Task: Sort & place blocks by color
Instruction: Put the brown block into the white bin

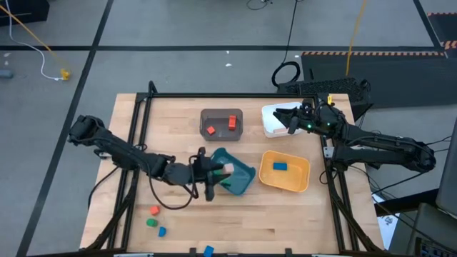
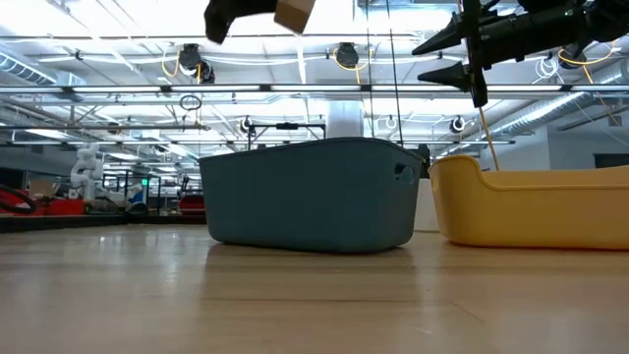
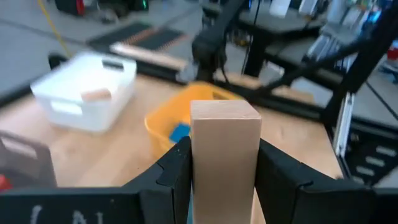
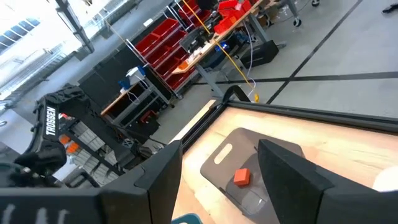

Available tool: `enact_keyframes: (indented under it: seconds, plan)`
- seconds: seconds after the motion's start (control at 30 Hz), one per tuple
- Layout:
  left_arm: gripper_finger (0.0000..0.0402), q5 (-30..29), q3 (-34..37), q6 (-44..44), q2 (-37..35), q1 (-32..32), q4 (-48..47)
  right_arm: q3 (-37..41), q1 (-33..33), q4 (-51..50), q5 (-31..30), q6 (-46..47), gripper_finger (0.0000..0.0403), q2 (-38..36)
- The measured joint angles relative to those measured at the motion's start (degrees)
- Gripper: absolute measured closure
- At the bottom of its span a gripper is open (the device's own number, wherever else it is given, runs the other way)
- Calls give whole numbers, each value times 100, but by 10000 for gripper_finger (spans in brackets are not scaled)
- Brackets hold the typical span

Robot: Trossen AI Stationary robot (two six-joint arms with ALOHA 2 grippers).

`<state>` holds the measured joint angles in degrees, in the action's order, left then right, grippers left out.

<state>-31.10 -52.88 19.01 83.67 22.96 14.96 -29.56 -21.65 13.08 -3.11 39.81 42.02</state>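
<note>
Left tool (image 1: 216, 172) clamped on plain wood block (image 3: 224, 152), held upright and lifted clear above teal tray (image 1: 239, 175); likely bound for white tray (image 3: 87, 90), well ahead of tool, where similar wood piece lies; yellow tray (image 3: 168, 121) with blue block (image 3: 180, 132) lies between, its rim the edge to clear; right tool (image 1: 294, 120) waits over white tray, fingers apart; loose blocks (image 1: 154, 218) behind left tool, near table edge

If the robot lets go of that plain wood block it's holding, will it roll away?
Probably not. The wood block has flat faces and square edges, so it would likely land and stay put. It looks stiff and solid, squeezed between the left gripper fingers without bending. The smooth faces may be slightly slippery.
</note>
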Motion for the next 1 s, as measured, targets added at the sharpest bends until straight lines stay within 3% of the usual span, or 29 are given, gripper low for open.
enact_keyframes:
  seconds: [0.47, 0.6, 0.8, 1.0]
  plan:
    - [266, -34, -2, -548, 63, -1176, 1073, 0, 0, 524, 19, 452, 200, 0]
    - [265, 674, -3, -595, 109, -1613, 1423, 0, 0, 555, 56, 421, 200, 0]
    - [265, 1365, -4, -531, 497, -1999, 2216, 0, 255, 655, 1557, -485, 200, 296]
    - [265, 1584, 0, -483, 933, -1982, 2921, -2, 1074, 1343, 1691, -1237, 200, 1070]
